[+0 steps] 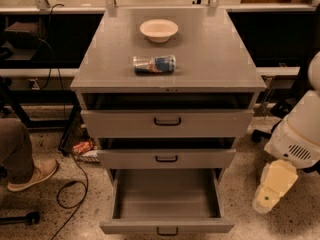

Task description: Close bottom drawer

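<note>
The bottom drawer is the lowest of three grey drawers and is pulled far out. Its deep tray is empty, and a small black loop handle sits on its low front panel. My gripper is the cream-coloured end of my white arm. It hangs low at the right of the cabinet, at about the bottom drawer's height. It is clear of the drawer's right side and touches nothing.
The middle drawer and top drawer stand slightly ajar. A white bowl and a lying can are on the cabinet top. A person's leg and shoe, a black cable and a red packet are on the floor at left.
</note>
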Motion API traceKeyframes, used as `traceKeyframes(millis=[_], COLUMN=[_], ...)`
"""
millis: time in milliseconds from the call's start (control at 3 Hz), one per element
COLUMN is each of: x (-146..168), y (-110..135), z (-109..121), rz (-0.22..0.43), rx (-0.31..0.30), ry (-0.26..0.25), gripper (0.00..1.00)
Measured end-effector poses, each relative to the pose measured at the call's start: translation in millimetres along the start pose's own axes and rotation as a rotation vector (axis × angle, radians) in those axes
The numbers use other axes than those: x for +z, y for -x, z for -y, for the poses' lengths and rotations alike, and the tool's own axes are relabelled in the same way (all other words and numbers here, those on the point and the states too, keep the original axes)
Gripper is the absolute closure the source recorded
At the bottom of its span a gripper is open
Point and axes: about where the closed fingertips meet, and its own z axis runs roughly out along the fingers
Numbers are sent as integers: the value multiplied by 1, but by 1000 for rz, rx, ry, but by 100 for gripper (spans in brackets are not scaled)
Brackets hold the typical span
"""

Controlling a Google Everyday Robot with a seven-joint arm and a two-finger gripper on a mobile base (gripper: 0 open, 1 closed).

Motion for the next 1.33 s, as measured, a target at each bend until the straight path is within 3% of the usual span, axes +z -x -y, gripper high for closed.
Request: traceKeyframes(millis=[333, 667, 1000, 1333], x=[60, 131, 136, 168], y=[-15, -23, -24, -27], z=[0, -1, 0, 6], rz=[-3, 14, 17, 46], rx=[105, 207, 210, 225], ry=[80, 127, 137, 194], gripper=[0, 0, 0, 0])
